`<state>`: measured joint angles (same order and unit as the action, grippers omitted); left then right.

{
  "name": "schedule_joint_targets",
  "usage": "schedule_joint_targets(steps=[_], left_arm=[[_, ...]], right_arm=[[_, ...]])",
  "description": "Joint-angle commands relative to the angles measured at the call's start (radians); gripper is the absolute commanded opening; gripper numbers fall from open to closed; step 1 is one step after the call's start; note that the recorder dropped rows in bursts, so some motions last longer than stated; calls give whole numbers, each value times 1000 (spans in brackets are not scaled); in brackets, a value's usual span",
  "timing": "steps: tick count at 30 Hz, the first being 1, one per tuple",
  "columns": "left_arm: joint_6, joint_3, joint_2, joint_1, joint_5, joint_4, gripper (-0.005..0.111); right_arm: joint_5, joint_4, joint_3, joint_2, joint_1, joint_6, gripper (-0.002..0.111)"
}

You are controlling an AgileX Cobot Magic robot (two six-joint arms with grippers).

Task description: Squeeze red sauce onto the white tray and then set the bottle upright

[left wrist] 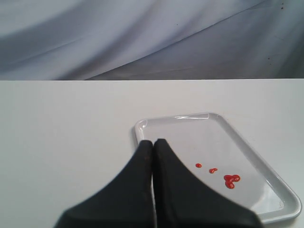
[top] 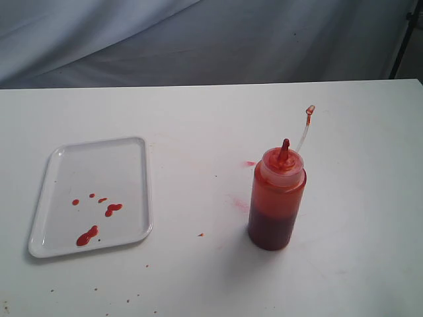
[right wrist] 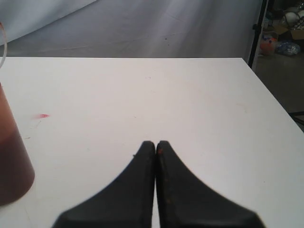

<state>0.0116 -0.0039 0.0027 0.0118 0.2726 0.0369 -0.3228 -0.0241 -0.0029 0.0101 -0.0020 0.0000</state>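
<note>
- Spanning all three views: one worktop, flat, matte white, with a few dark specks near the front edge. A grey wrinkled cloth hangs behind it.
- One white tray: glossy plastic, rectangular with rounded corners and a low raised rim. It lies flat on the left side of the worktop.
- One bottle: translucent orange-red plastic cylinder, darker red in the lower part, paler ribbed cap. It stands upright on the worktop, right of the tray and well apart from it. Nothing touches it.
- Two hands, seen only in the wrist views, both with black tapered fingers.
- Left hand: fingertips pressed together, holding nothing, short of the tray's near rim and pointing along the tray.
- Right hand: fingertips pressed together, empty, over bare worktop beside the bottle and not touching it.
- Red sauce: five glossy bright red spots on the tray's front half. Two are larger lobed blobs and three are small drops.
- Worktop stains: one small red smear just left of the bottle's shoulder and one red speck between tray and bottle.
- One pointed red nozzle, uncapped.
- One thin clear tether rising from the cap, with one tiny cap at its end.
</note>
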Motion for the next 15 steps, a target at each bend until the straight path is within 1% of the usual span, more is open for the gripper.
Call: schedule_joint_targets(steps=[1,15], left_arm=[[3,4,-3,-2,-7,5,0],[3,4,-3,-2,-7,5,0]], right_arm=[[-1,8,3,-5,2,0,0],[-1,8,3,-5,2,9,0]])
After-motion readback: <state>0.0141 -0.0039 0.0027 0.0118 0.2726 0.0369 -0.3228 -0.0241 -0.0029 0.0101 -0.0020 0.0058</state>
